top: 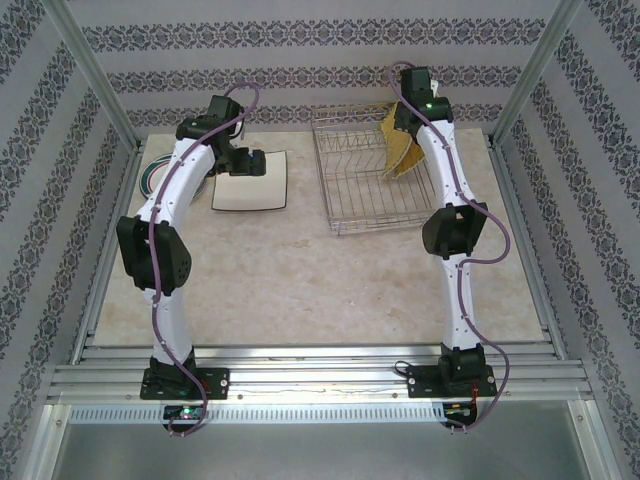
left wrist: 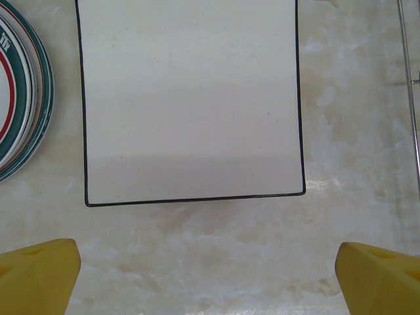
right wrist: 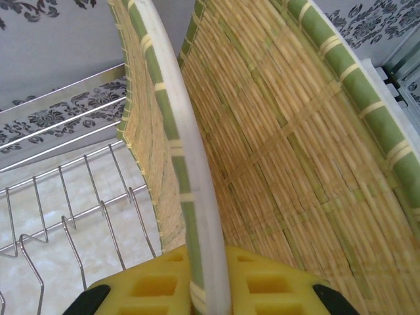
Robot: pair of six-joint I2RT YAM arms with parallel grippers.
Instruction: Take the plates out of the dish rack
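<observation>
You have two yellow woven plates (right wrist: 295, 164) standing on edge at the far right end of the dish rack (top: 365, 200), and your right gripper (right wrist: 209, 285) is pinched tight on the rim of one of them. To the left of the rack, the white square plate (left wrist: 190, 98) lies flat on the table (top: 300, 280), with green-banded round plates (left wrist: 23, 85) just beside it. Your left gripper (left wrist: 210, 275) hangs over the table at the square plate's edge, fingers spread wide, holding nothing.
</observation>
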